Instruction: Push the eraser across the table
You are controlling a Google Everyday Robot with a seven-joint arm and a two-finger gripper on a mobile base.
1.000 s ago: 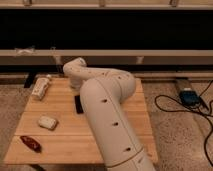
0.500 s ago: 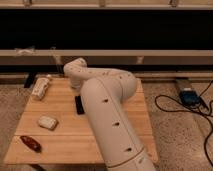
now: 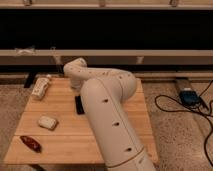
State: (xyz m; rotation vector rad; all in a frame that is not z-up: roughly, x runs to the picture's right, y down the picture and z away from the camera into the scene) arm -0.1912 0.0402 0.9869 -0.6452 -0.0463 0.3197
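No readable writing or brand marks anywhere. Light wooden plank-top table (image 3: 60, 142) fills the lower left. The eraser, a flat black rectangular slab (image 3: 78, 104), lies near table centre, its right edge cut off by the big white robot arm (image 3: 107, 115), which rises from 6 o'clock and bends back toward 11 o'clock. The two-finger gripper (image 3: 75, 86) sits at the arm's far end, just beyond the eraser at its 12 o'clock; mostly hidden behind the white wrist, so open or closed: cannot tell. Contact with the eraser can't be made out.

Others on the table: pale cylindrical packet (image 3: 41, 86) at 10 o'clock from the eraser, small whitish rounded block (image 3: 47, 122) at 8 o'clock, dark red oblong thing (image 3: 31, 143) near the front-left corner. All well apart from the eraser. Off the table at 3 o'clock, a blue-grey box (image 3: 189, 96) with black cables (image 3: 175, 106) on speckled floor. Dark shelving behind.

Versus half a second ago: arm, eraser and other objects sit in the same places, no visible shift.
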